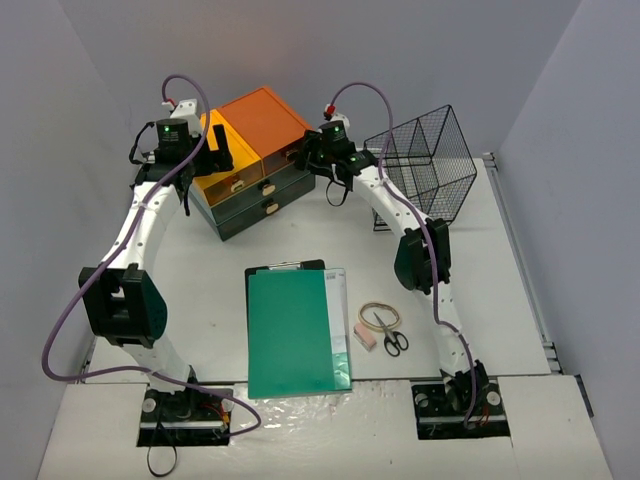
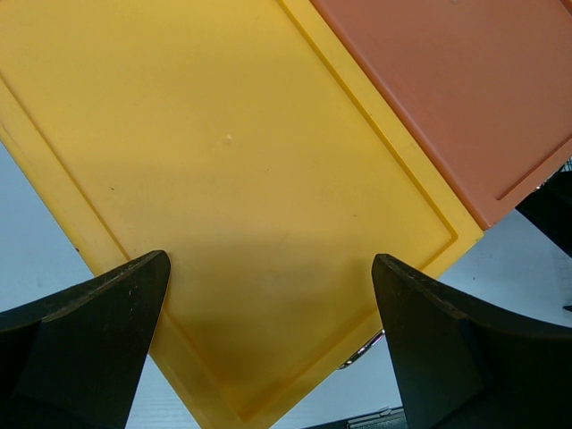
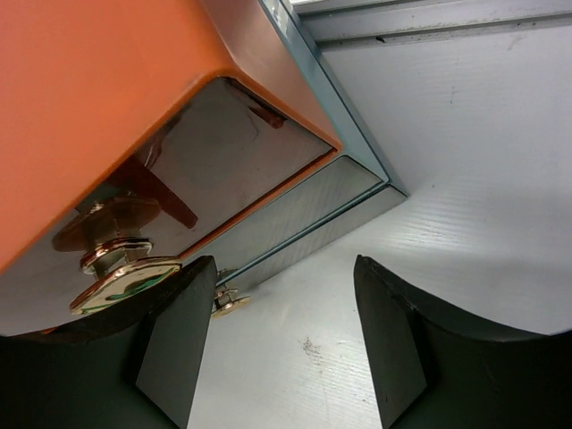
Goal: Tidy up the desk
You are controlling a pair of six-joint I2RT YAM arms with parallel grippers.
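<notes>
The white desk [image 1: 480, 290] holds a green clipboard [image 1: 295, 330], a roll of tape, black scissors [image 1: 391, 338] and a pink eraser [image 1: 365, 338] near the front. My left gripper [image 1: 220, 150] is open over the yellow top of the drawer unit [image 2: 250, 179], empty. My right gripper [image 1: 312, 150] is open beside the orange drawer [image 3: 107, 98], its left finger [image 3: 174, 340] next to the brass handle [image 3: 121, 277], gripping nothing.
The drawer unit [image 1: 250, 165] stands at the back centre with grey-green lower drawers [image 1: 262, 205]. A black wire basket [image 1: 425, 160] stands at the back right. A metal rail [image 1: 525, 260] runs along the desk's right edge.
</notes>
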